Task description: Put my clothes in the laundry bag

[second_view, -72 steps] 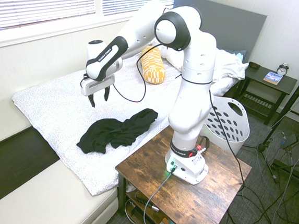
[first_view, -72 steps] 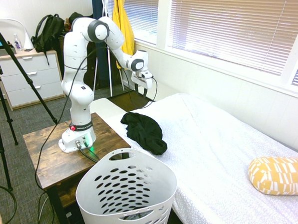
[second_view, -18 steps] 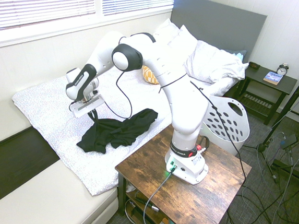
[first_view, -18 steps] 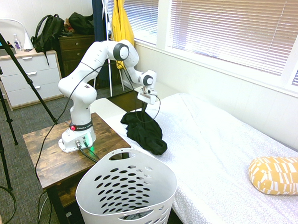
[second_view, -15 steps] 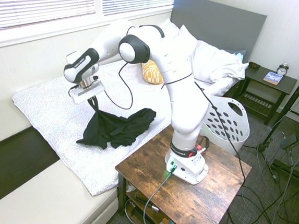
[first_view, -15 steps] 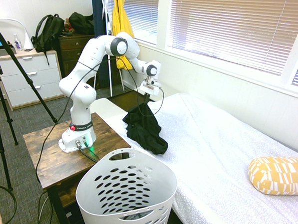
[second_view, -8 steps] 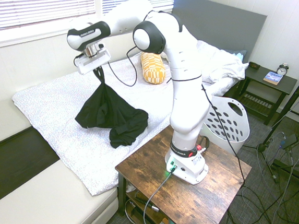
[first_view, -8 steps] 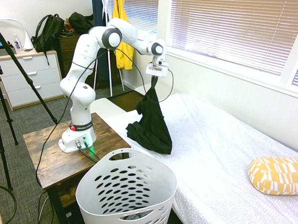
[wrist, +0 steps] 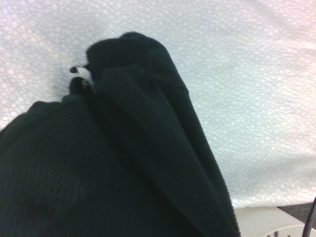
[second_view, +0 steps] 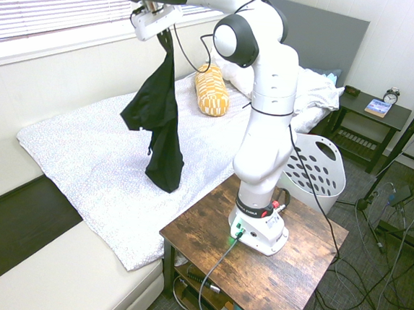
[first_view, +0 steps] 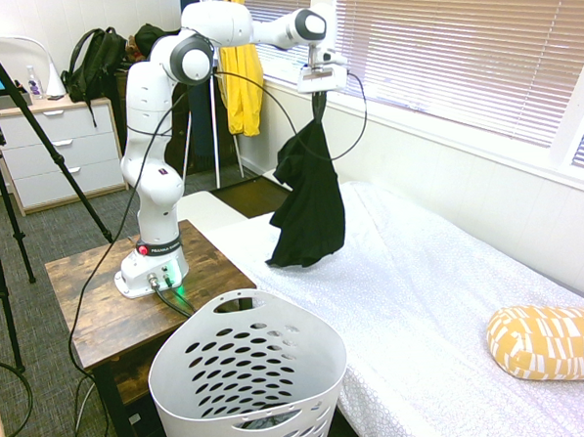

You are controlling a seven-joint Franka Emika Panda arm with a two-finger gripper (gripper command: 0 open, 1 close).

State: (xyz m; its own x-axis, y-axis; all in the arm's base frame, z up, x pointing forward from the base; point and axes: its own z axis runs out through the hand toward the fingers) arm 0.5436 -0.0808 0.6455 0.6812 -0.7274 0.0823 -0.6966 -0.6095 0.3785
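My gripper (first_view: 319, 96) (second_view: 163, 41) is shut on the top of the black clothes (first_view: 309, 198) (second_view: 159, 118), which hang clear of the bed in a long drape. The garment's lower end swings just above the white bedspread (first_view: 424, 300) (second_view: 84, 151). In the wrist view the dark fabric (wrist: 108, 168) fills most of the picture, with the bedspread (wrist: 237, 74) behind it. The laundry bag (first_view: 248, 382) (second_view: 314, 172), a white basket with oval holes, stands on the floor beside the bed, well below the gripper and off to one side of it.
A wooden side table (first_view: 110, 297) (second_view: 284, 270) bears the arm beside the bed and basket. A yellow patterned bolster (first_view: 551, 342) (second_view: 212, 90) lies on the bed, and a yellow garment (first_view: 239, 55) hangs behind. A window sill and blinds (first_view: 450, 63) run close to the raised gripper.
The gripper has risen high above the bed with the clothes, which went from partly resting on the bedspread to hanging free.
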